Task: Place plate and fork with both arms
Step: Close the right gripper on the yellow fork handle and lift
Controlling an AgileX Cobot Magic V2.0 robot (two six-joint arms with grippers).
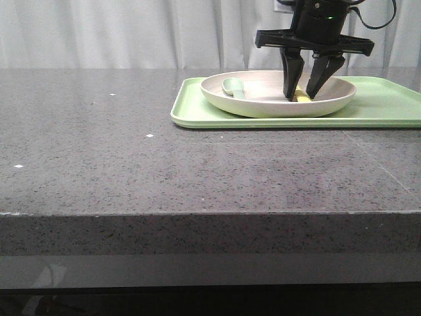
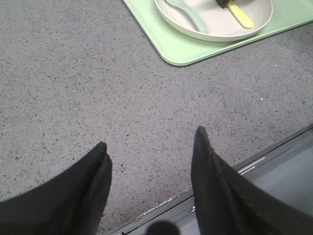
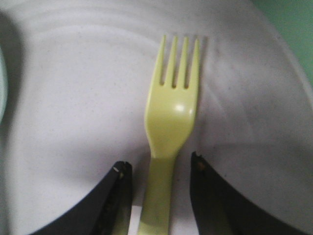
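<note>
A small bright-yellow plastic fork point(image 3: 169, 122) lies flat inside a wide, shallow, off-white plate point(image 1: 263, 105) with a raised rim and a matte, faintly speckled surface. The fork has four short tines, a smooth rounded neck with a small shine on it, and a narrow handle; it is much shorter than the plate is wide. The plate sits on a flat, rectangular light-green tray point(image 1: 197, 113) toward the far right of a dark grey speckled table point(image 1: 131, 158). A pale grey-green spoon point(image 1: 233, 87) also rests in the plate, on its left side. The black right gripper point(image 1: 301, 97) reaches down into the plate, its two fingers parted, one on each side of the fork's handle without closing on it. The left gripper point(image 2: 149, 147) hangs over bare table near the front edge, fingers spread wide, holding nothing.
</note>
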